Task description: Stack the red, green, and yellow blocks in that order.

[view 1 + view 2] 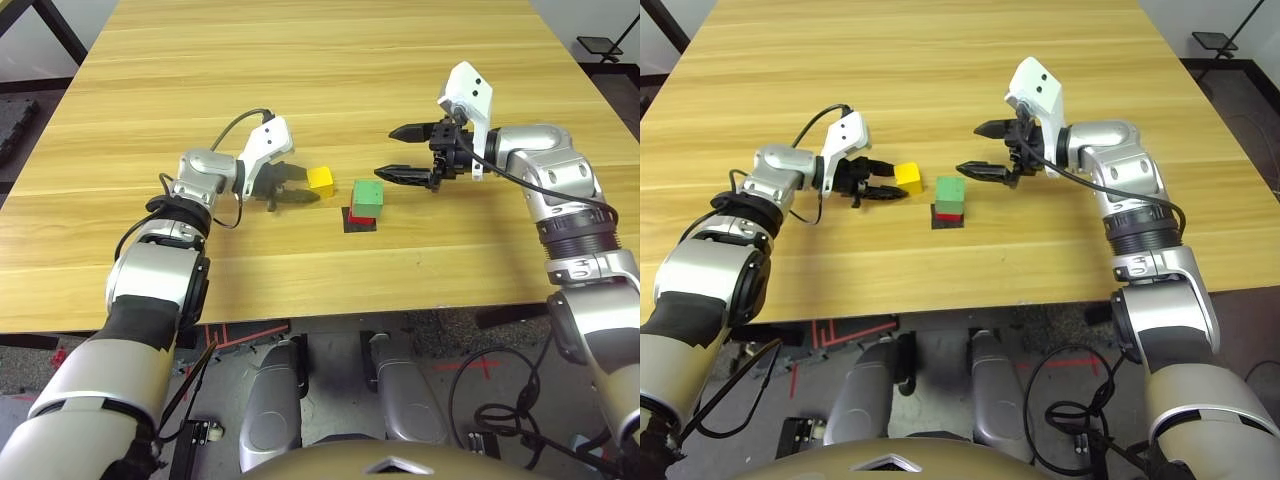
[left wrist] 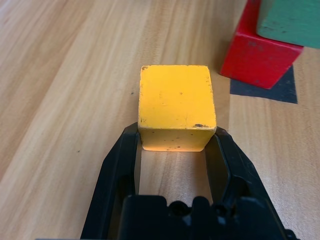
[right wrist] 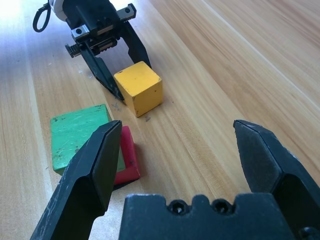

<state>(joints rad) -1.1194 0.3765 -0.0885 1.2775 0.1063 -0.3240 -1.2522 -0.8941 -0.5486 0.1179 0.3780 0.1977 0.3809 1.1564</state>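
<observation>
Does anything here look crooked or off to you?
Yes: the green block sits off-centre on the red one, leaving part of the red top bare. Also, the yellow block has small chips in its paint, along its edges.

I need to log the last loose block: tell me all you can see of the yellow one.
The yellow block is a plain, matte cube, perhaps painted, with dark chips and specks along its edges. It sits level on the wooden table, to the left of the red and green stack, between the left gripper's fingertips, which touch opposite sides.
</observation>
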